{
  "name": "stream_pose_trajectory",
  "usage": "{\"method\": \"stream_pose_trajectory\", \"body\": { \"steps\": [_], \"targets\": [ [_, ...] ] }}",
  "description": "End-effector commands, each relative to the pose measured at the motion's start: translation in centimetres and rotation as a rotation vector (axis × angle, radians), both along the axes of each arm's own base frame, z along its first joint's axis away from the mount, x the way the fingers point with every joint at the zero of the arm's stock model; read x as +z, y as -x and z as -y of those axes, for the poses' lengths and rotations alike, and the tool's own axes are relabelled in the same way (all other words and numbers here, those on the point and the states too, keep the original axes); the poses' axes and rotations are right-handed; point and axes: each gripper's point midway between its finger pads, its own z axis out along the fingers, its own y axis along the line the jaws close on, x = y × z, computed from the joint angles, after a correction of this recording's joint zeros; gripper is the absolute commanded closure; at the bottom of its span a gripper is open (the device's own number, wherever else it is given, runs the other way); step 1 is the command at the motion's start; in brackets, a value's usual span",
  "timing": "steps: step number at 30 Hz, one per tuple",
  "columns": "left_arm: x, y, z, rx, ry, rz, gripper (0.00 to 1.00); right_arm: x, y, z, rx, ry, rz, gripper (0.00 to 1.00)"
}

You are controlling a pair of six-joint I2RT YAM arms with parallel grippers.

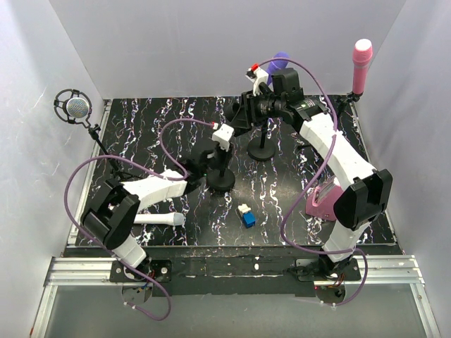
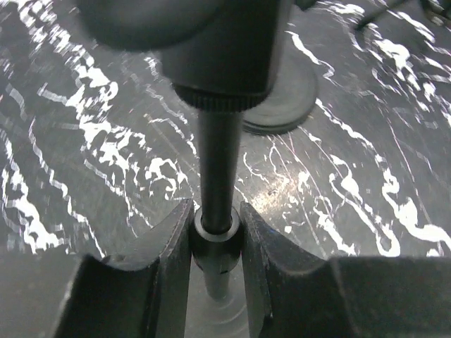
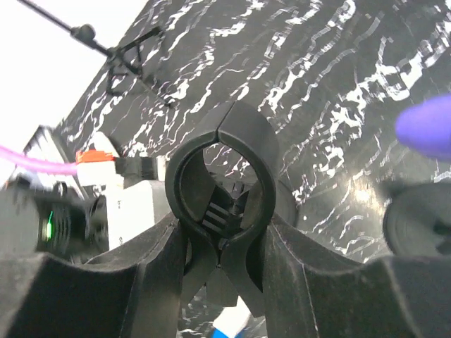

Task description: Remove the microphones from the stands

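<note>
A white microphone (image 1: 158, 220) lies flat on the marbled table, near the left arm's elbow. The black stand (image 1: 220, 181) rises mid-table from a round base. My left gripper (image 2: 217, 232) is shut on a collar of its pole (image 2: 217, 158), about halfway up; in the top view this gripper (image 1: 213, 160) sits just above that base. Higher up, my right gripper (image 3: 222, 229) is shut on the handles of the stand's black clip (image 3: 220, 127), whose ring holds nothing. From above, the right gripper (image 1: 238, 113) hangs over the stand's top.
A second stand's base (image 1: 262, 151) carries a purple microphone (image 1: 280, 63). A pink microphone (image 1: 361, 63) stands at the back right, and a silver one in a shock mount (image 1: 74, 107) at the back left. A blue and white block (image 1: 246, 215) and a pink box (image 1: 323, 201) lie near the front.
</note>
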Motion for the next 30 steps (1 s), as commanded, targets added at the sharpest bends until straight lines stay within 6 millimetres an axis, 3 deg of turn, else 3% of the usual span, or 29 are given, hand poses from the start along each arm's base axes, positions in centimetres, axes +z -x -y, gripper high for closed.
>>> {"method": "stream_pose_trajectory", "body": {
  "steps": [1, 2, 3, 5, 7, 10, 14, 18, 22, 25, 28, 30],
  "targets": [
    [2.3, -2.1, -5.4, 0.634, 0.066, -0.019, 1.0, -1.5, 0.7, 0.7, -0.247, 0.069, -0.18, 0.99],
    [1.5, -1.6, -4.5, 0.592, 0.082, -0.055, 1.0, -1.7, 0.8, 0.6, -0.247, 0.073, -0.178, 0.99],
    [1.0, -1.2, -4.0, 0.544, 0.081, -0.071, 0.94, -1.9, 0.8, 0.7, -0.251, 0.077, -0.173, 0.99],
    [0.6, -0.3, -3.6, 0.458, 0.057, -0.071, 0.62, -2.1, 0.6, 0.9, -0.25, 0.093, -0.15, 0.99],
    [0.7, 0.4, -3.2, 0.345, 0.047, -0.074, 0.43, -2.2, 0.2, 1.2, -0.24, 0.114, -0.103, 0.99],
    [1.3, 1.4, -3.2, 0.173, 0.092, -0.089, 0.33, -1.8, 0.4, 0.8, -0.162, 0.103, -0.03, 0.99],
    [2.9, 4.7, -1.2, -0.203, 0.16, -0.092, 0.31, -1.0, 3.0, -0.8, 0.074, 0.04, 0.031, 0.99],
    [2.5, 6.7, -0.1, -0.473, 0.19, -0.13, 0.41, -0.6, 5.5, -1.5, 0.246, -0.017, 0.045, 0.99],
    [1.9, 6.4, 0.7, -0.54, 0.19, -0.108, 0.51, -0.4, 6.3, -1.8, 0.298, -0.041, 0.027, 0.99],
    [1.8, 5.9, 1.3, -0.559, 0.193, -0.106, 0.68, -0.4, 6.1, -1.8, 0.288, -0.035, 0.03, 0.99],
    [1.5, 5.3, 1.2, -0.537, 0.18, -0.098, 1.0, -0.6, 5.7, -1.7, 0.269, -0.021, 0.032, 0.99],
    [1.9, 3.7, 0.5, -0.389, 0.183, -0.098, 1.0, -0.6, 4.9, -1.4, 0.199, -0.006, 0.008, 0.99]
  ]
}}
